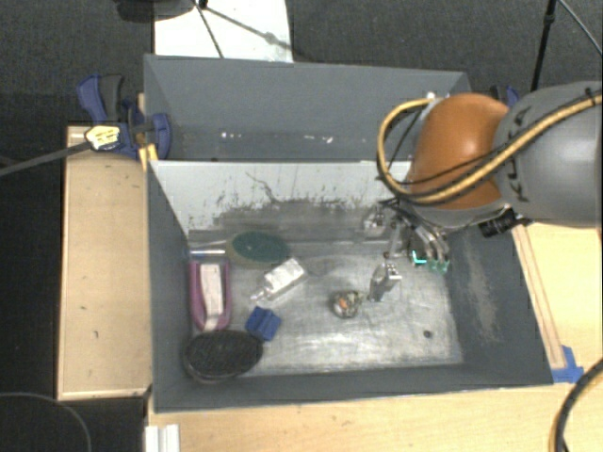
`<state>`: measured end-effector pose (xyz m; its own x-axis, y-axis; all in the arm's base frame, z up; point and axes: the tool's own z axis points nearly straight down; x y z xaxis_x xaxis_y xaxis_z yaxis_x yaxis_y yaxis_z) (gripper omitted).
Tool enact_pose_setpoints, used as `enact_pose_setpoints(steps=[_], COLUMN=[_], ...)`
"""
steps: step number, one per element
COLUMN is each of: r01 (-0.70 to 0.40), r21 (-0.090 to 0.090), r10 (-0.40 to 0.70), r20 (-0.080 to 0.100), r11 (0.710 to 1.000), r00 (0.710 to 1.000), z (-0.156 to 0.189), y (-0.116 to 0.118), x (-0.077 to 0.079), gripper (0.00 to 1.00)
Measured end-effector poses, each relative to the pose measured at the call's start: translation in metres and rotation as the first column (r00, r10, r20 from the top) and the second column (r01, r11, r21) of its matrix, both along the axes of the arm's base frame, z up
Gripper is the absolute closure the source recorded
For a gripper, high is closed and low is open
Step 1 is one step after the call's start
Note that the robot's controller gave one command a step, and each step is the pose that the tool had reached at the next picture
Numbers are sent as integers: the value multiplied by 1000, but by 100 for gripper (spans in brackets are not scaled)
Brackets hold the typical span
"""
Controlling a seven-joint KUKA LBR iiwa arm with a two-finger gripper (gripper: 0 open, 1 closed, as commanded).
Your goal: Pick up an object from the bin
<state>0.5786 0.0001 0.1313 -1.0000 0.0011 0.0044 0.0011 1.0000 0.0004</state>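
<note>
Small roundish object [346, 303], details unclear

This is a robotics lab or test bay, not a home or shop. A grey metal bin [490, 347] of small loose things [283, 278] stands amid dark carpet [57, 45], and a large robot arm [565, 158] with an orange cover [462, 144] and looped cables [382, 153] reaches in. A black lead [38, 163] and thin stand legs [236, 22] cross the floor nearby.
</note>
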Motion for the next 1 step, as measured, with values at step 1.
enact_pose_setpoints(steps=[1], r01=[-125], r21=[0], r10=[125], r20=[11], r11=[992], r00=[992], z=[-57], y=[17], x=[-67], gripper=[0])
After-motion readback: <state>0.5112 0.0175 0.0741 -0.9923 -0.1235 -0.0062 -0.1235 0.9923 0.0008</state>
